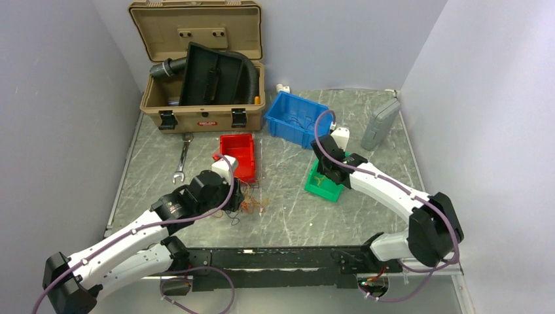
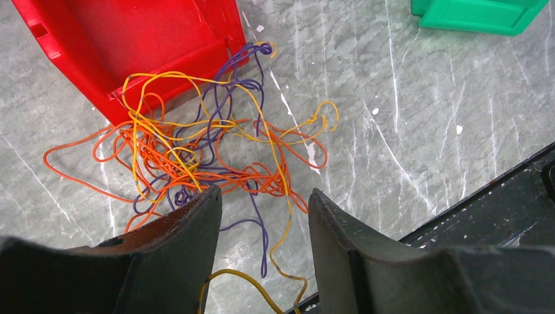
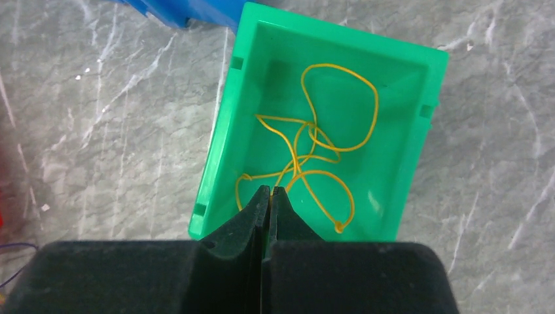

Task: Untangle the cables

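Observation:
The cables (image 2: 196,150) are a tangle of thin orange, yellow and purple wires on the marble table, just in front of a red bin (image 2: 131,39). In the top view the tangle (image 1: 252,204) lies by my left gripper (image 1: 239,196). My left gripper (image 2: 265,193) is open and hovers over the tangle's near edge, with a purple strand lying on the table between its fingers and a yellow one rising up between them. My right gripper (image 3: 269,190) is shut over a green bin (image 3: 219,131). A loose yellow cable (image 3: 313,133) lies in that bin and runs up to the shut tips.
A blue bin (image 1: 298,118) with thin wires stands behind the green bin (image 1: 324,186). A tan toolbox (image 1: 196,72) with a black hose is at the back left. A wrench (image 1: 182,159) lies left of the red bin (image 1: 237,154). A grey case (image 1: 381,123) lies at the back right.

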